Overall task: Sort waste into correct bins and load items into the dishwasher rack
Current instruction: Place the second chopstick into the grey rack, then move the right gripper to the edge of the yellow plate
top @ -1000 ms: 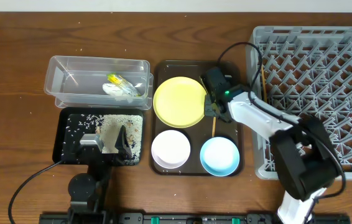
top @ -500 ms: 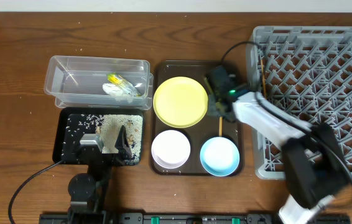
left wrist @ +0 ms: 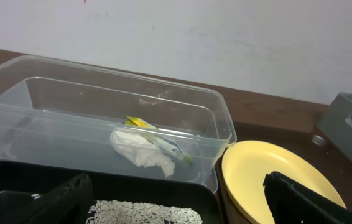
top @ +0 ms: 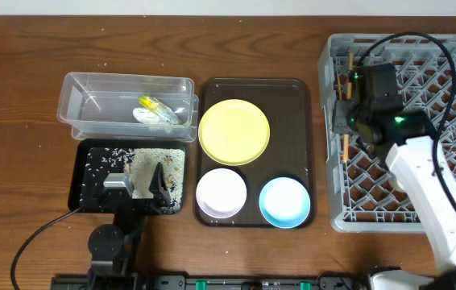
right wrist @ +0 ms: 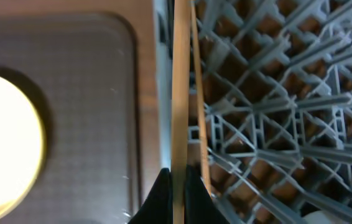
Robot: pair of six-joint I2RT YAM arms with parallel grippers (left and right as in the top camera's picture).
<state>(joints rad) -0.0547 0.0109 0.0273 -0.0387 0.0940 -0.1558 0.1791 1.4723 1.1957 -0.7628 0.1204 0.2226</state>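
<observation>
I am holding the right gripper [top: 347, 121] over the left edge of the dishwasher rack [top: 453, 48], with its jaws pinched closed on one chopstick [right wrist: 178, 81]. The wrist view is showing two sticks running side by side, one in the grip and the other lying in the rack. I am judging this to be the placing step, so I am aiming to line the wood up with a lattice channel, lower it until it is resting on the ribs, and only then ease the jaws apart, since a tilted stick could slip through a gap. The left gripper [left wrist: 176, 200] is idling wide open and empty over the black tray [top: 83, 173]. The plate [top: 234, 131], white bowl [top: 221, 193] and light blue bowl [top: 284, 201] are waiting on the serving tray [top: 292, 105].
</observation>
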